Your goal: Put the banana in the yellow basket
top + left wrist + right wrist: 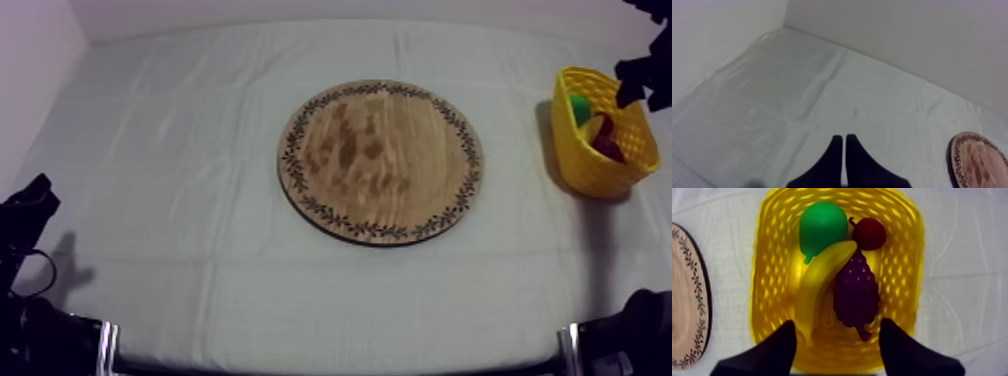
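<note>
The banana lies inside the yellow basket, between a green pear and a bunch of purple grapes, with a small red fruit beside the pear. My right gripper hangs open just above the basket, fingers wide apart and holding nothing. In the top view the right gripper is over the basket at the table's right. The round wooden board in the middle is bare. My left gripper is shut, low at the left.
The board's patterned rim lies a short way from the basket, and its edge also shows beyond my left gripper. The grey-white cloth runs back to a white wall behind and at the left.
</note>
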Controlling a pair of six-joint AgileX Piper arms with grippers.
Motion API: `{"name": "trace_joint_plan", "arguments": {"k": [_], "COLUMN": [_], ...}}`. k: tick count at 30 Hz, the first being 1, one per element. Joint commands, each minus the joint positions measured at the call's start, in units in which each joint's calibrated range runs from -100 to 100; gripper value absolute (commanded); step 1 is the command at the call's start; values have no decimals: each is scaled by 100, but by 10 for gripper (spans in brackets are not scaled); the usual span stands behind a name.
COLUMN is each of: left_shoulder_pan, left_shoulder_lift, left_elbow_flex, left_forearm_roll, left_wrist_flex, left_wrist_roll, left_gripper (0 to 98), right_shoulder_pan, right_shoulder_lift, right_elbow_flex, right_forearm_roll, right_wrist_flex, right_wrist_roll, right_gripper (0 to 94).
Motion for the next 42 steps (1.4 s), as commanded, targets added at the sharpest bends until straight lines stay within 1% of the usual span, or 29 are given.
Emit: {"name": "trace_joint_plan", "arguments": {"k": [1,6,9,14,17,21,29,32,36,37,39,42], "left_shoulder_pan": [-2,-2,-2,-2,-2,-2,-2,-2,-2,-2,-2,-2], "left_shoulder_lift": [2,2,2,2,2,2,2,2,2,2,2,2], "left_elbow_flex": [3,3,3,3,3,3,3,3,3,3,3,3], "left_forearm_roll": [-1,-1,-1,-1,-1,-1,-1,-1,-1,-1,-1,-1], "left_wrist_flex": [-1,-1,-1,-1,-1,-1,-1,-1,-1,-1,-1,-1], "left_wrist_roll": [-1,-1,-1,-1,-1,-1,-1,-1,-1,-1,-1,-1], "left_gripper": [1,1,1,1,1,1,1,1,1,1,1,1], "right_shoulder_pan": [44,186,185,45,-19,9,-16,-42,-141,-163,-209,-269], "right_shoulder_lift": [-636,-1560,-2103,-2937,-3387,-4034,-5331,-5844,-6511,-6663,-6975,-7481], "right_elbow_flex": [590,1573,2130,2936,3346,3821,4773,5153,5692,5828,6010,6131], "right_forearm_roll": [-54,-188,-237,-303,-416,-707,-1183,-1312,-1415,-1437,-1422,-1352], "right_wrist_flex": [-421,-1137,-1427,-1639,-1814,-1934,-1963,-1962,-2058,-2112,-2197,-2198], "right_wrist_roll": [158,381,485,635,704,947,1518,1708,1871,1895,1792,1439], "right_gripper": [455,450,394,322,245,166,97,81,48,35,20,9]}}
